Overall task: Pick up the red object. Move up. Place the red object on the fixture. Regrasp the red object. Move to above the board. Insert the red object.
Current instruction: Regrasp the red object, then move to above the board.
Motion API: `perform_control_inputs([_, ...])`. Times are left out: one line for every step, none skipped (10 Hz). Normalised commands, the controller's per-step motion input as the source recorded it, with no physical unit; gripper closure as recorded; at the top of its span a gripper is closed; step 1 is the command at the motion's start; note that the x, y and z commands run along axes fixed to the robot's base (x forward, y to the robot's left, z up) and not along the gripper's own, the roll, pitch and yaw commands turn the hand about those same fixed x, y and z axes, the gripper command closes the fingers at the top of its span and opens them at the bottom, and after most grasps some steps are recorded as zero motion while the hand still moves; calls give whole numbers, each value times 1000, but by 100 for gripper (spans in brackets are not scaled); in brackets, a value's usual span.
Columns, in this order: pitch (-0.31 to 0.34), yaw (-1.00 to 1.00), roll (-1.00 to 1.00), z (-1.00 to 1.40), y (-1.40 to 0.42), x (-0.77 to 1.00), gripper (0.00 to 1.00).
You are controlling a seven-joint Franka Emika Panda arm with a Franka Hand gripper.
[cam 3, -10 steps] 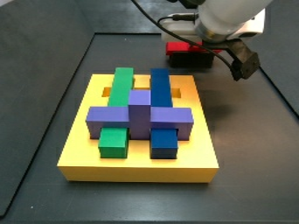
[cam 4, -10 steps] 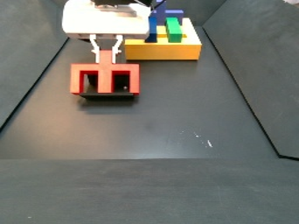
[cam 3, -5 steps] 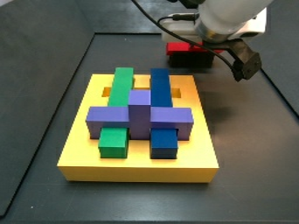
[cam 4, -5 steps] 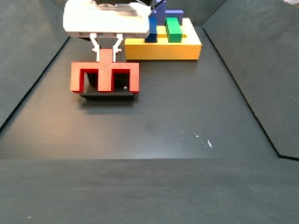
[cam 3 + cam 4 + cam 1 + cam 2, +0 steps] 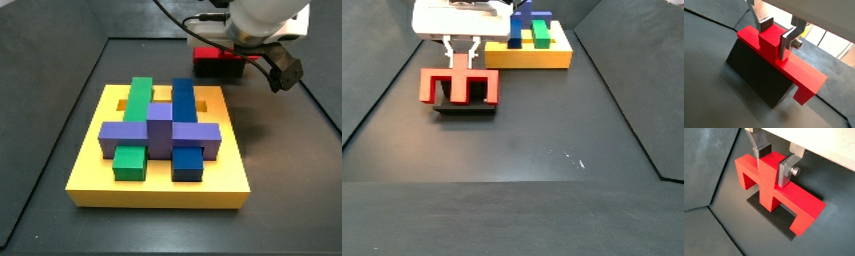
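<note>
The red object (image 5: pixel 799 75) (image 5: pixel 805 207) is held upright just above the dark fixture (image 5: pixel 756 75) (image 5: pixel 783 223), its central stub pointing up. My gripper (image 5: pixel 776 40) (image 5: pixel 773 169) stands over it with a silver finger on each side of the stub, shut on it. A side view shows the red object (image 5: pixel 438 86) face-on above the fixture (image 5: pixel 465 110), with the gripper (image 5: pixel 462 62) shut on the stub. The yellow board (image 5: pixel 160 190) (image 5: pixel 529 58) carries green, blue and purple blocks and lies apart from the fixture (image 5: pixel 221 70).
The dark floor has raised walls at its edges (image 5: pixel 54 110) (image 5: pixel 382 90). Cables (image 5: pixel 201 18) run to the arm's white hand (image 5: pixel 261 20) above the fixture. A black part of the hand (image 5: pixel 281 72) hangs down beside the fixture.
The gripper and the red object sit slightly higher in the side views than a second ago; the board has not moved.
</note>
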Motion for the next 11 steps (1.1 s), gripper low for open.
perform_control_inputs([0,0,0,0,0,0,100])
perform_control_inputs([0,0,0,1400,0,0,100])
perform_control_inputs([77,18,-66,1400,12,-12,100])
perform_control_inputs([93,-6,-144,1400,26,-33,100])
perform_control_inputs([54,33,-89,1400,38,-31,100])
perform_control_inputs([64,34,-34,1400,18,-18,100])
perform_control_inputs([62,30,-20,1400,9,-18,100])
perform_control_inputs([61,34,-22,1400,19,-8,100])
perform_control_inputs([70,30,-2,649,-3,14,100])
perform_control_inputs([70,36,5,424,-14,30,100])
perform_control_inputs([88,39,-1,213,-17,45,100])
